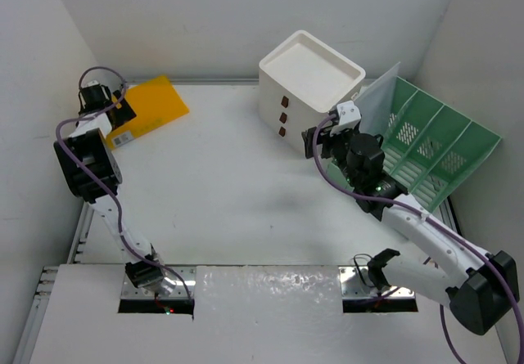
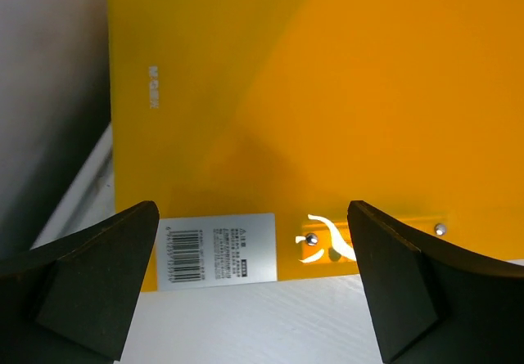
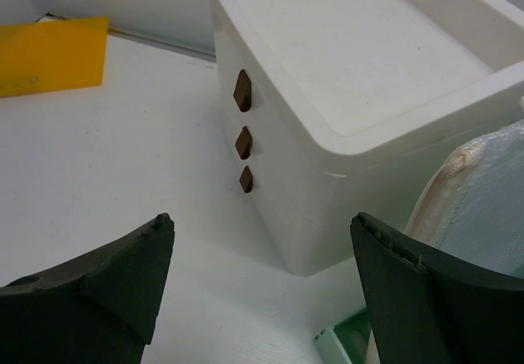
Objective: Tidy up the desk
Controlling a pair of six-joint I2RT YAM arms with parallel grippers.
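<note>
From the top, we see the desk (image 1: 221, 200). It is big and white and lies under both arms. An orange folder (image 1: 151, 106) lies flat in its far left corner. A white drawer box (image 1: 307, 78) stands at the back. A green rack (image 1: 434, 147) sits tilted by the right wall, near the box. The left gripper (image 1: 121, 110) is at the near edge of the folder. The right gripper (image 1: 325, 147) hangs in front of the box. We think each arm is by the things on its own side, so it need not reach far.

From the left wrist, the jaws stand wide apart with nothing between them. The folder fills the view past them, and its white label (image 2: 217, 248) is at the near edge. We think the gripper lines up on this edge because a flat folder can only be pinched at its rim.

From the right wrist, these jaws are wide apart and empty too. Three brown knobs (image 3: 243, 143) on the box face us. A pale pouch (image 3: 483, 192) leans beside the box. We cannot tell whether this arm wants a knob or the pouch.
</note>
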